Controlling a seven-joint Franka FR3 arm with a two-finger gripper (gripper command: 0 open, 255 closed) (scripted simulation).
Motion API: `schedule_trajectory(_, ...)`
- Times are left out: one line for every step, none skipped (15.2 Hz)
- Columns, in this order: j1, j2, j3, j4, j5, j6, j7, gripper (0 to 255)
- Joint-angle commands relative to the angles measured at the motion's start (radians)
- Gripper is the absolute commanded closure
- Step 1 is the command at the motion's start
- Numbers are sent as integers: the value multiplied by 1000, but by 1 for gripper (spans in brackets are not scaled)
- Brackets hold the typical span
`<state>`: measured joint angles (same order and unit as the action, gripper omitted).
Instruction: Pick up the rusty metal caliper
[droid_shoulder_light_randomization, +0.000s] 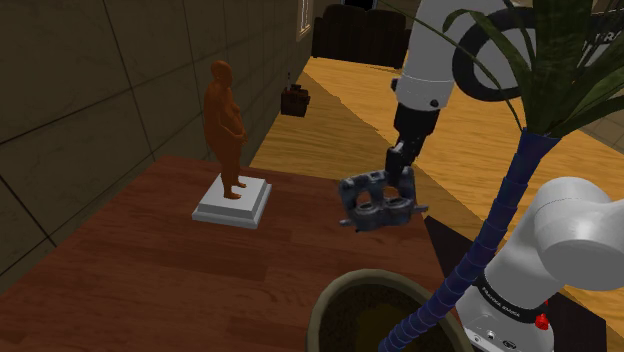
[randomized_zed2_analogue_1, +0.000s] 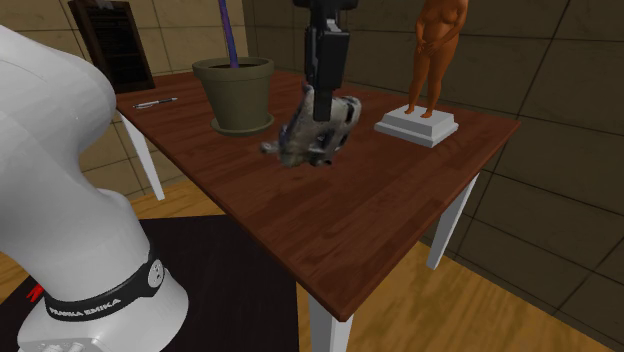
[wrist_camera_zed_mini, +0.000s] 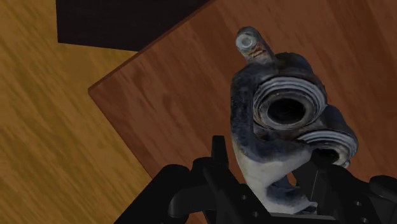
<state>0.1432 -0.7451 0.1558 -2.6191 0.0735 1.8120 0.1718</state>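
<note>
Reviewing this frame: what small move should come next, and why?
Probably a short straight lift with the hand shut. The hand clasps the grey, rust-flecked caliper, which hangs clear of the wooden table near its edge; a little more height would show the grip holds.

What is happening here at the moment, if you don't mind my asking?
The white arm's black gripper is shut on the grey, rust-flecked caliper and holds it in the air above the wooden table, near one of its corners. An orange-brown figurine on a white base and a plant pot stand on the table, apart from the caliper.
</note>
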Motion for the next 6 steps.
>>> schedule_trajectory(0, -2, 0, 26, 0, -27, 2, 255)
schedule_trajectory(0, -3, -1, 39, -1, -41, 2, 255)
schedule_trajectory(0, -4, -2, 52, -2, -55, 2, 255)
schedule_trajectory(-1, -5, -4, 65, -3, -69, 2, 255)
schedule_trajectory(-1, -5, -4, 66, -3, -71, 2, 255)
schedule_trajectory(-1, -5, -4, 67, -3, -71, 2, 255)
